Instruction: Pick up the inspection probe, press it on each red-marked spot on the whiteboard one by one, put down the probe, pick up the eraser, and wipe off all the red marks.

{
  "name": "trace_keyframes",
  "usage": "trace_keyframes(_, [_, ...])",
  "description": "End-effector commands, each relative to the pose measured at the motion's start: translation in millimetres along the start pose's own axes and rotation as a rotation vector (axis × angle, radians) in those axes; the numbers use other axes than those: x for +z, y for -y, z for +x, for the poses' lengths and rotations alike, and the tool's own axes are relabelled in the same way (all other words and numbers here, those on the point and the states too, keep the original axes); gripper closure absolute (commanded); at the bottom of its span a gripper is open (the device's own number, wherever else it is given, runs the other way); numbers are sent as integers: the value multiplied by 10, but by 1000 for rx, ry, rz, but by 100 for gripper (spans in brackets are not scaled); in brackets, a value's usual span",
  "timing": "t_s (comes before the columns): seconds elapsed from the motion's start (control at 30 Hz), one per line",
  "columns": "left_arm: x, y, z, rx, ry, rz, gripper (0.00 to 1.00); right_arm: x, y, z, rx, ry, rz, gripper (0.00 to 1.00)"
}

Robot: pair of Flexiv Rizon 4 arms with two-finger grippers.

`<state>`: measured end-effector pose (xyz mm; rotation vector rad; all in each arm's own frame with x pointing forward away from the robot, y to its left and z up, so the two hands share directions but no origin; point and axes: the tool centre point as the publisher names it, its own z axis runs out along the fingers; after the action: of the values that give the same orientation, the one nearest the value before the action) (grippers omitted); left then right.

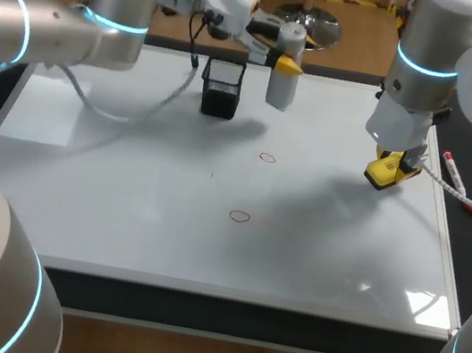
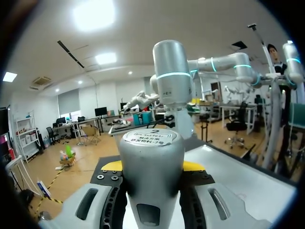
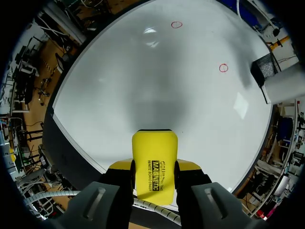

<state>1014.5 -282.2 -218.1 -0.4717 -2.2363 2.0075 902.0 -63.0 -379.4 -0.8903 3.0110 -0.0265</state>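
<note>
At upper centre, left gripper gripped the probe beside a black basket, at right, right gripper clasped the yellow eraser over the whiteboard, two red circles mid-board.

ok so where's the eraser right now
The eraser is clamped in the right gripper at the right side of the whiteboard in the head view, right of the upper red mark and near the marker pen off the board's edge.

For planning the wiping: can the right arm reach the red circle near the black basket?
Probably yes: the right hand holds the eraser over bare whiteboard, and nothing lies between it and that red circle.
</note>
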Motion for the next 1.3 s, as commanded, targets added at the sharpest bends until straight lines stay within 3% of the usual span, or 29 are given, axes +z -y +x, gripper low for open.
trace_keyframes(0.03, [-43, 13, -163, -1, -228, 3, 100, -4, 5, -3, -1, -2, 3, 100])
trace_keyframes(0.53, [-93, -22, -453, -31, -335, 19, 100, -4, 5, -3, -1, -2, 3, 100])
trace_keyframes(1.3, [-133, -103, -659, -43, -338, 14, 100, -4, 5, -3, -1, -2, 3, 100])
